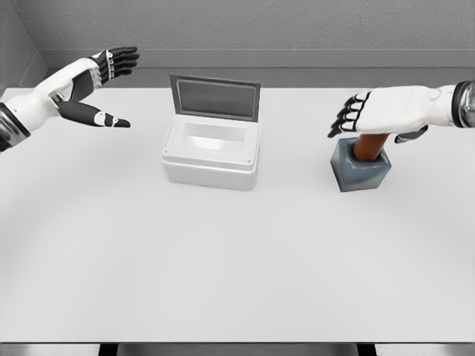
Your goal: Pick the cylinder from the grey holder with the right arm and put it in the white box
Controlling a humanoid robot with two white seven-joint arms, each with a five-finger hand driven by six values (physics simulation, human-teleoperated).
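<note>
A white table (223, 282) filled most of the view, its near half bare. Further back, right of centre, stood the grey holder (360, 172), a small block with the brown cylinder (369, 145) upright in its socket, the top hidden behind the right hand (382, 111). That hand reached in from the right edge and hovered over the cylinder's top, palm down, dark-tipped fingers (346, 122) spread and drooping to the left, thumb on the near side. It gripped nothing; whether it touched the cylinder could not be told.

Left of the holder, well apart, sat the white box (211, 156), empty, with its grey lid (214, 96) hinged upright at the back.

At the far left the left hand (96, 85) hung above the table's back corner, fingers open, holding nothing.

The risk I saw: closing from so high might catch only the cylinder's tip, so it could tilt, jam in the socket, or drag the holder along. On the carry across, the raised lid could be struck.
</note>
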